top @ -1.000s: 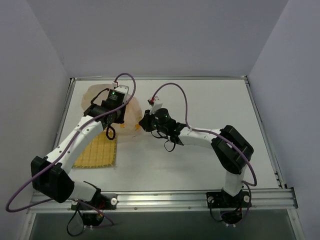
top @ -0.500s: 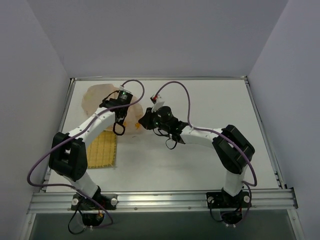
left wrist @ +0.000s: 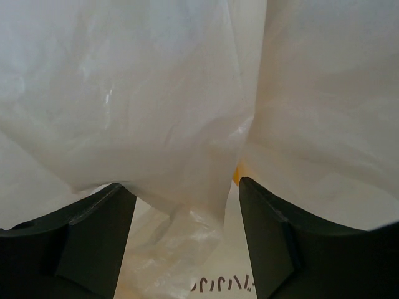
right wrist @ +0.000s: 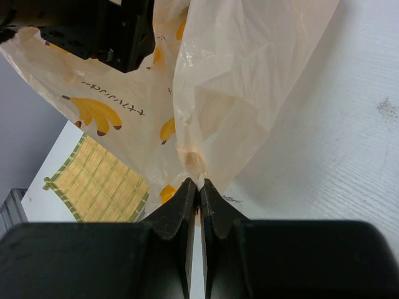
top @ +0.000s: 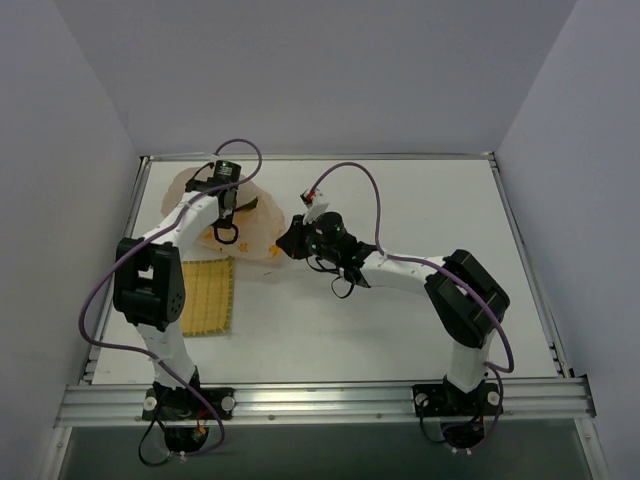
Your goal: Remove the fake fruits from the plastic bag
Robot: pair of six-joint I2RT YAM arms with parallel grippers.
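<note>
The plastic bag [top: 256, 232] lies crumpled at the table's back left, pale peach with orange banana prints. My right gripper [top: 283, 248] is shut on a pinched bit of the bag's edge [right wrist: 194, 163], well above the table. My left gripper [top: 228, 210] is over the middle of the bag, pointing down into it. In the left wrist view the left gripper [left wrist: 187, 212] is open, with folds of bag plastic [left wrist: 156, 93] hanging between and in front of its fingers [left wrist: 93, 237]. No fake fruits show in any view; the bag hides them.
A yellow woven mat [top: 205, 298] lies flat just in front of the bag, also in the right wrist view [right wrist: 100, 184]. The left arm's black wrist [right wrist: 106, 31] is close above the bag. White table [top: 420, 200] extends to the right, bounded by a metal rail.
My left arm has swung back and to the left, from the bag's right side to over its middle. My right gripper has stayed shut on the bag's edge, nearly still.
</note>
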